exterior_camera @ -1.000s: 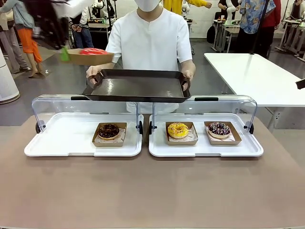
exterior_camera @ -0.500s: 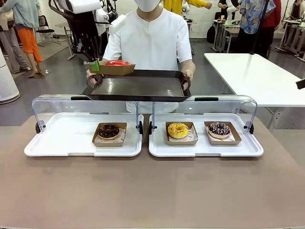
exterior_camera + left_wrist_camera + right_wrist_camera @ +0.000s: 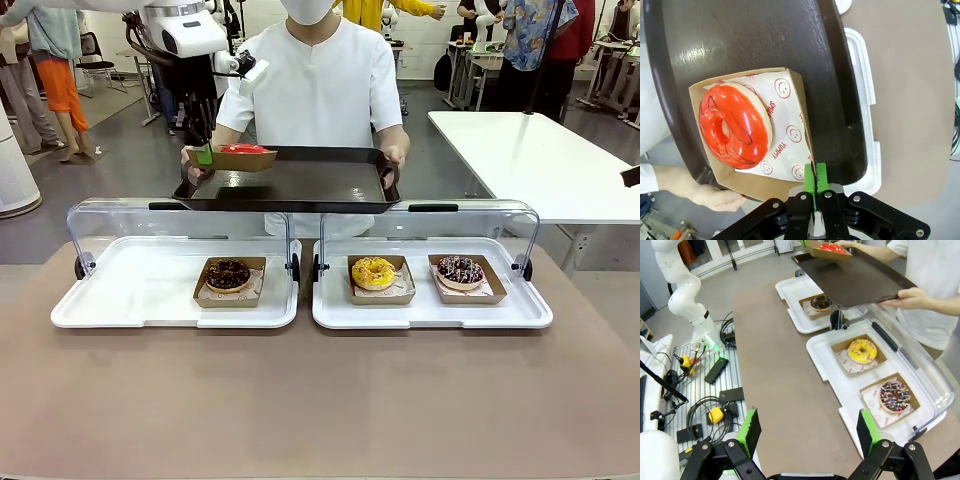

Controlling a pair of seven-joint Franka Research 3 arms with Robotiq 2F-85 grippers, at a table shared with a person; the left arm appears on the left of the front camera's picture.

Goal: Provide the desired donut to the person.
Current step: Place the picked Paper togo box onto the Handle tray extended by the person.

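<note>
The liner (image 3: 785, 134) under the red donut (image 3: 735, 125) reads "YUMMY", perhaps "SMILE".

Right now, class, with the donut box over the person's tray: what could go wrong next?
The left gripper pinches one thin wall of the box; it could bend and tip the donut.
The box is at the tray's corner by the person's hand; released there, it might slide off.

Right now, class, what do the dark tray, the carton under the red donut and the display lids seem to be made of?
Tray: probably hard plastic, dark brown, finely textured with a dull sheen.
Carton: brown cardboard, matte, thin folded walls.
Lids: clear glossy plastic; see-through, with glints.
</note>
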